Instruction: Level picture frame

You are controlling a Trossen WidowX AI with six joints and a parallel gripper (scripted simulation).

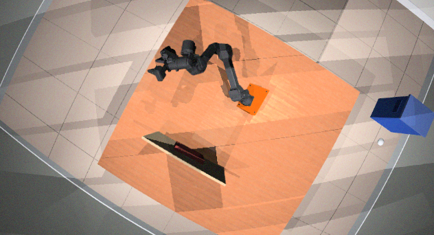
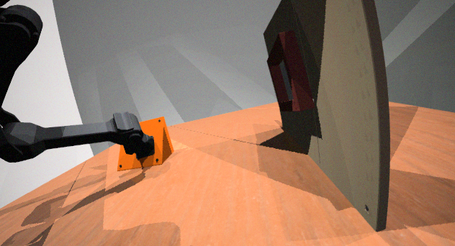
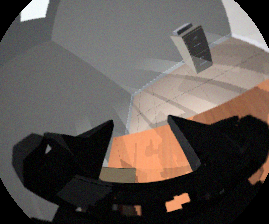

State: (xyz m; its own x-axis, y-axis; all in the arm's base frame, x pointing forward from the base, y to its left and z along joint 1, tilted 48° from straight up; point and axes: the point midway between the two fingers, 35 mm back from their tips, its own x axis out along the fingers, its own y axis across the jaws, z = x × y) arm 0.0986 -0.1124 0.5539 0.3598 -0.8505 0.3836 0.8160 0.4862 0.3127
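The dark red picture frame (image 1: 189, 152) (image 2: 302, 74) hangs on the shaded face of the upright board (image 1: 217, 173) (image 2: 345, 98). The exterior view shows it from a steep side angle, with its opening visible; I cannot tell from these views which side is higher. The screw and the notched strip are hidden. My gripper (image 1: 158, 64) (image 3: 139, 120) is open, its two black fingers wide apart with nothing between them. It is well away from the frame, up the image from the board's left end in the top view, and out of view in the exterior view.
The arm rises from an orange wedge mount (image 1: 261, 97) (image 2: 152, 126) on the wooden table top (image 1: 275, 155) (image 2: 216, 191). A blue box (image 1: 391, 122) and a small white ball (image 1: 380, 141) are off the table. A grey drawer cabinet (image 3: 196, 49) stands at the back in the wrist view.
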